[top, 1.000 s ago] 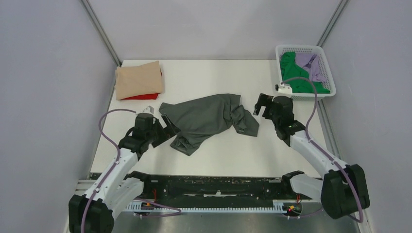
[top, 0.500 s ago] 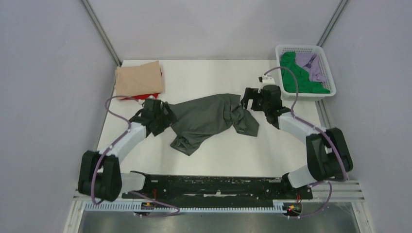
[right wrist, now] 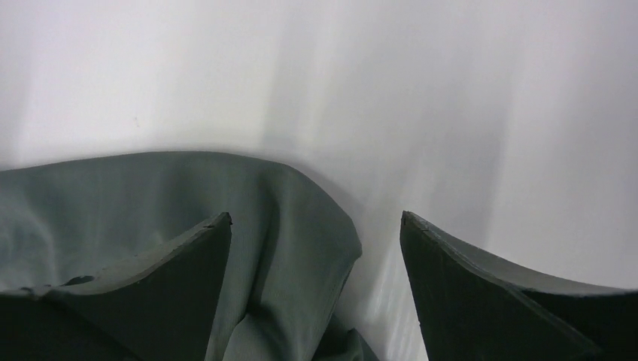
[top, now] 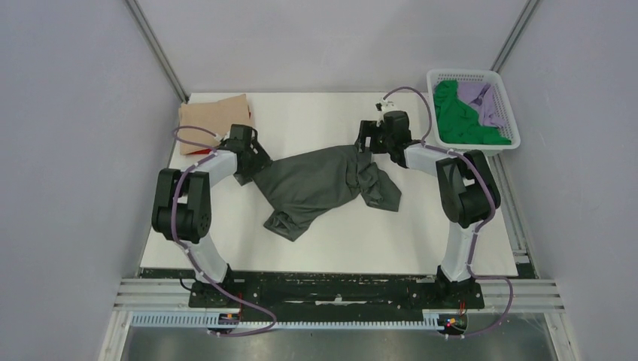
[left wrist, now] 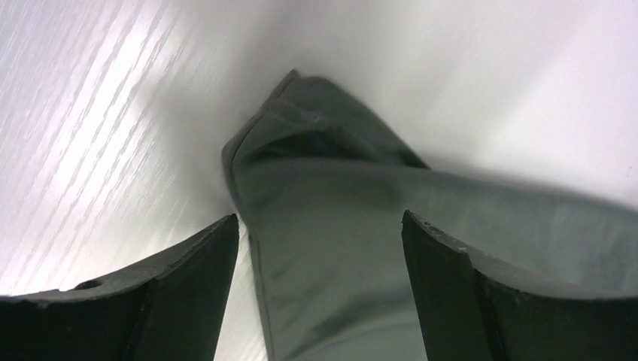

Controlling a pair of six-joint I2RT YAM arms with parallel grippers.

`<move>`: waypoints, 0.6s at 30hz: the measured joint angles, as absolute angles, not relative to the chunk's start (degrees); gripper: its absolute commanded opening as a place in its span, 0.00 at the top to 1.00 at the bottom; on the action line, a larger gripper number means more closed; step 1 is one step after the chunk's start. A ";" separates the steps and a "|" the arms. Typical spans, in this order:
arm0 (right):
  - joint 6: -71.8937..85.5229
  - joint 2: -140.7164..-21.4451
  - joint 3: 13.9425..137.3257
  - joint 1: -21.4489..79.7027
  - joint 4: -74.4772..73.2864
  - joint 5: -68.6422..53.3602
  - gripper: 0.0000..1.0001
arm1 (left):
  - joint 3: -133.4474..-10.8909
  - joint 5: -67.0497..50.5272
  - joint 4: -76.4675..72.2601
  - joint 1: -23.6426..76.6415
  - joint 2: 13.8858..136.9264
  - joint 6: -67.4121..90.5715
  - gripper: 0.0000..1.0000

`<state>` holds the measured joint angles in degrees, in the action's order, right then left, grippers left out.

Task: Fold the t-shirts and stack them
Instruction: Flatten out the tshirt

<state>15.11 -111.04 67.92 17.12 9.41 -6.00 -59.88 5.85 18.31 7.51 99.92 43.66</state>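
Observation:
The dark grey t-shirt (top: 316, 184) lies crumpled across the middle of the table. My left gripper (top: 252, 169) is at its left corner, open. In the left wrist view that corner (left wrist: 323, 188) runs between the two fingers of the left gripper (left wrist: 320, 226), which are not pinching it. My right gripper (top: 363, 143) is at the shirt's far right edge, open. In the right wrist view a fold of grey cloth (right wrist: 293, 226) lies within the open right gripper (right wrist: 316, 222), closer to the left finger. A folded tan t-shirt (top: 214, 116) sits far left; the red one under it is mostly hidden by the tan one.
A white lattice basket (top: 463, 73) at the far right corner holds a green t-shirt (top: 459, 120) and a lilac t-shirt (top: 485, 101). Grey walls close in the table on three sides. Both arms are stretched far out from their bases.
Both arms have reached away from the near edge: the left gripper to the grey shirt's left corner, the right gripper to its far right edge. The shirt itself has barely shifted.

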 measured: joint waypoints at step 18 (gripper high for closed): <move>12.91 -112.01 65.39 19.38 9.02 -2.50 1.00 | -63.88 3.18 16.21 8.43 104.14 40.42 0.98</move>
<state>12.91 -112.01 65.39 19.38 9.02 -2.50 -63.88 3.18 16.21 8.43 104.14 40.42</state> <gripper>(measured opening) 0.013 0.037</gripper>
